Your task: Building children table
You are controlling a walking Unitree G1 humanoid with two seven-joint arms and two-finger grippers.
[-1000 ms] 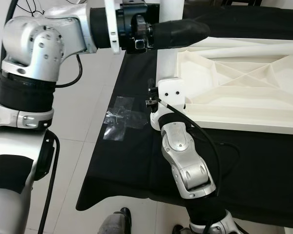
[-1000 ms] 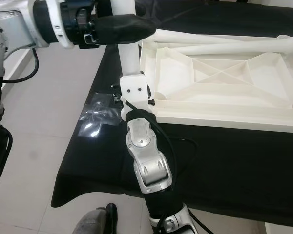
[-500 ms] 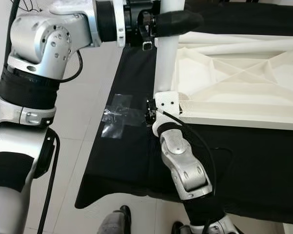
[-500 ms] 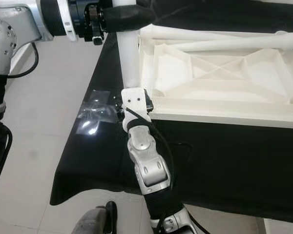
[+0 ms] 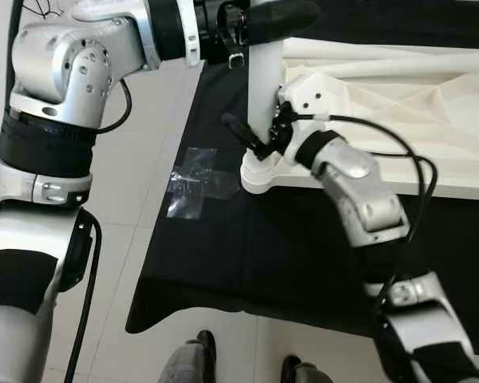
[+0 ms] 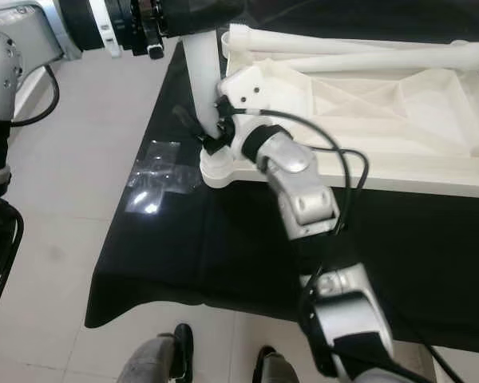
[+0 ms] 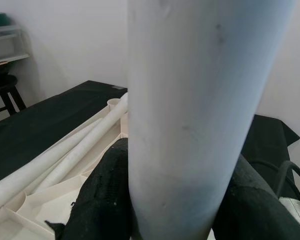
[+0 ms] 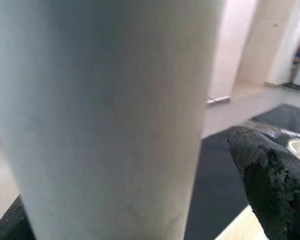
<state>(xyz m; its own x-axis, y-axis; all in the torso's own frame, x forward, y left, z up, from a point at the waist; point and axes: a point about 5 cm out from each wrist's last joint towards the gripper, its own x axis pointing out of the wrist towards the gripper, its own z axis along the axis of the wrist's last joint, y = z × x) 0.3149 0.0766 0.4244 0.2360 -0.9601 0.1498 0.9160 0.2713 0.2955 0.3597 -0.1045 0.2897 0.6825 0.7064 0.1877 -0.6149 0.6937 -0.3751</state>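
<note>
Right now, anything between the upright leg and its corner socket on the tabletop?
Nothing visible. The leg stands in the corner socket of the tabletop; the left tool grips it high, the right tool is open around it low down.

Black-draped table (image 5: 223, 263) with overturned white tabletop (image 5: 399, 128)

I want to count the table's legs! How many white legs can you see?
3. One leg stands upright at the tabletop's corner, held by the left gripper. Two legs lie across the upturned tabletop. A fourth may be hidden.
</note>
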